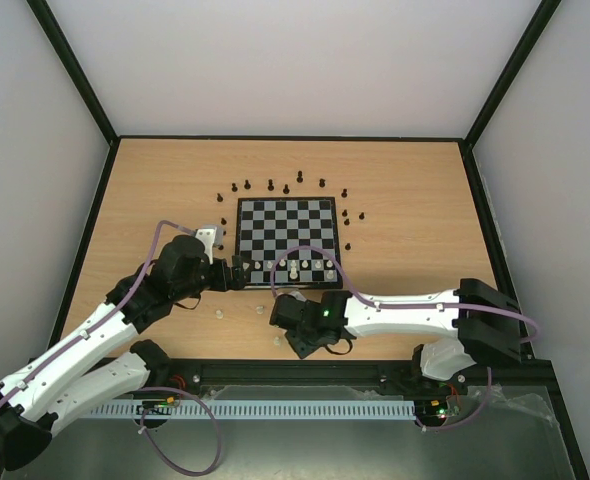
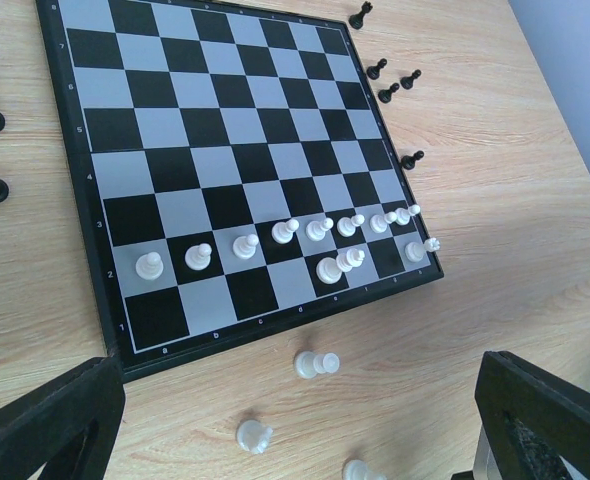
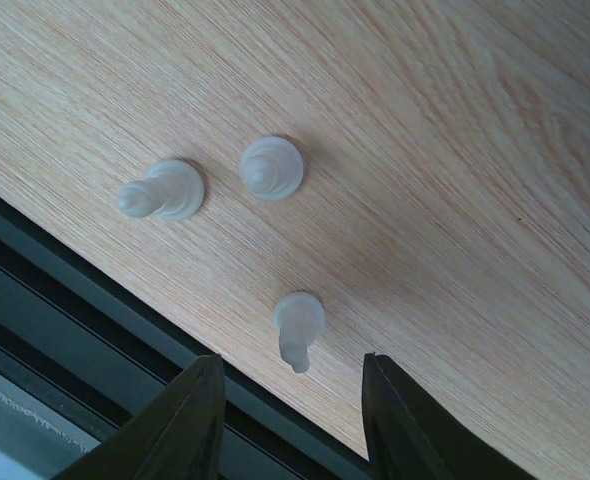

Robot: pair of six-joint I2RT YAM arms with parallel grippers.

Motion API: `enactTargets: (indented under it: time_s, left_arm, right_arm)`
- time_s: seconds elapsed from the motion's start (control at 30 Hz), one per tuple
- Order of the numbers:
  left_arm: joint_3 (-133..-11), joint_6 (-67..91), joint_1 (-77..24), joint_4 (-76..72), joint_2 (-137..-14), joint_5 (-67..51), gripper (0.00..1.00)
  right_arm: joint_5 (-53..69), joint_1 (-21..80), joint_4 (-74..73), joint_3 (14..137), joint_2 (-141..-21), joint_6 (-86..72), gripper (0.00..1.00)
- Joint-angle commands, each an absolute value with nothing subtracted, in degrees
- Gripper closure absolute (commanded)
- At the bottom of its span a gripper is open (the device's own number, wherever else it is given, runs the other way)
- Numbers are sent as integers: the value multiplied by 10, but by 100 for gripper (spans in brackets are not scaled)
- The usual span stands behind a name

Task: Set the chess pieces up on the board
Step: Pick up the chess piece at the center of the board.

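Cream men (image 2: pixel 245 245) line the board (image 2: pixel 205 110) low in frame, blacks (image 1: pixel 285 188) all off it, several whites (image 3: pixel 272 167) loose; left pincer (image 2: pixel 300 400), right pincer (image 3: pixel 290 400) both gape empty.

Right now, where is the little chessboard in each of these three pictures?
Top external: the board lies at the centre of the wooden tabletop.
Left wrist: it fills the upper left, with white pieces standing in its nearest rows.
Right wrist: not in it; only wood and three loose white pieces.
Shared landmark: the wooden tabletop, with loose white pieces on it.
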State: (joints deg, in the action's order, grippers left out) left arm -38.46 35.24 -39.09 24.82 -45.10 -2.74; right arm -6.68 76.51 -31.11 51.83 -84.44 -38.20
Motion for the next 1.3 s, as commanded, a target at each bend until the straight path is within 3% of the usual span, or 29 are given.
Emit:
enactTargets:
  time_s: [0.0, 0.5, 0.97, 1.27]
  left_arm:
    - [-386, 358, -388, 244, -451, -26, 1]
    - [-382, 358, -388, 242, -451, -27, 1]
    - [-382, 359, -388, 238, -454, -31, 1]
    - [-382, 358, -388, 235, -456, -33, 1]
  right_arm:
    - [-68, 771, -313, 514, -853, -393, 63]
    - [-64, 773, -301, 506, -892, -397, 71]
    - [-68, 773, -302, 509, -905, -400, 95]
    - [-112, 768, -357, 537, -872, -425, 98]
